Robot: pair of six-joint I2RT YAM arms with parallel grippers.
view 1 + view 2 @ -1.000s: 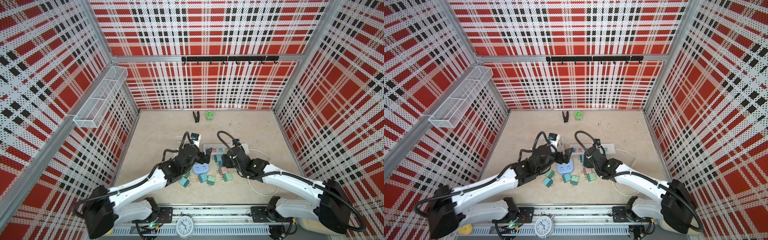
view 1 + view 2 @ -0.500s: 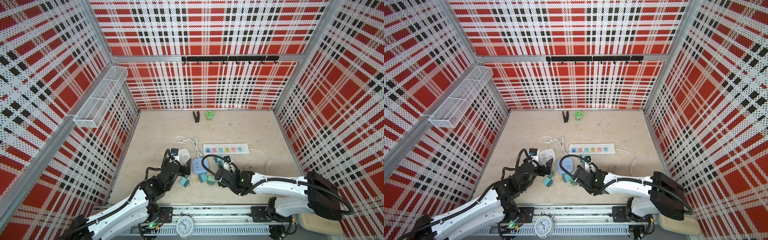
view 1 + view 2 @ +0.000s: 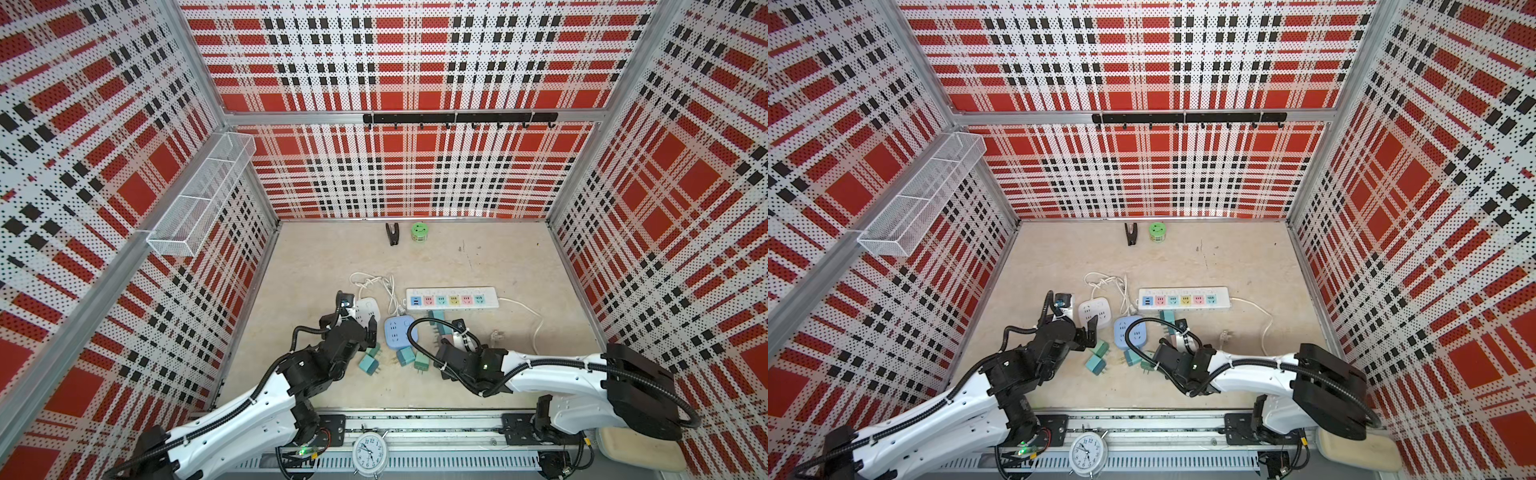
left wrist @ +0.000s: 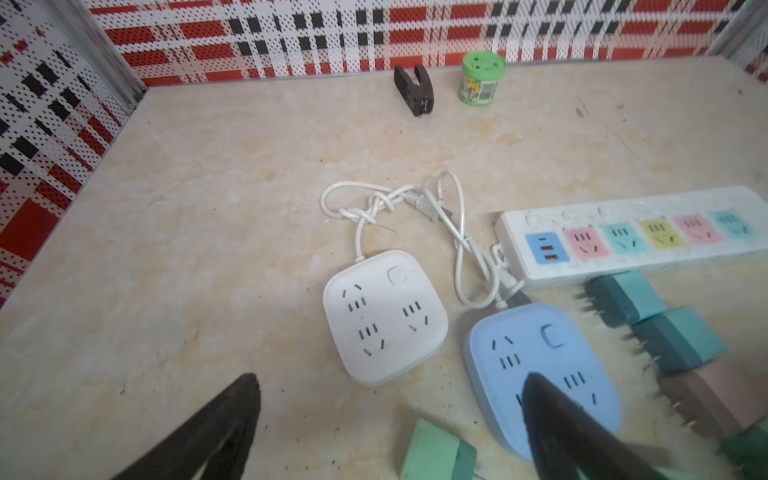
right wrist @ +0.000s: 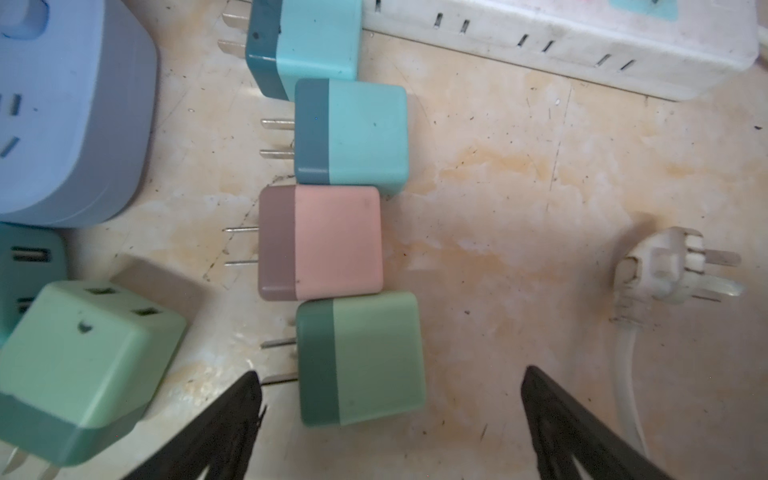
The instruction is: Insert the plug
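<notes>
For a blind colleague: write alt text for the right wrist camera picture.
The open right end effector hangs over a green plug adapter, last in a row with a pink adapter and two teal adapters on a beige table. A white power strip, a blue socket block and a white three-pin plug lie nearby.

In both top views a long power strip (image 3: 452,298) lies across the middle of the counter (image 3: 498,257). Left of it is a coiled cord (image 3: 374,282). One square socket block (image 3: 368,309) lies just below the cord, and a second socket block (image 3: 398,337) sits close at its lower right. A row of adapter cubes (image 3: 440,326) runs downward from the strip, each touching the next. More cubes (image 3: 405,356) lie scattered below the blocks. A loose plug (image 3: 496,334) lies apart, right of the row. At upper centre, a clip (image 3: 392,234) stands left of a small jar (image 3: 419,232).
</notes>
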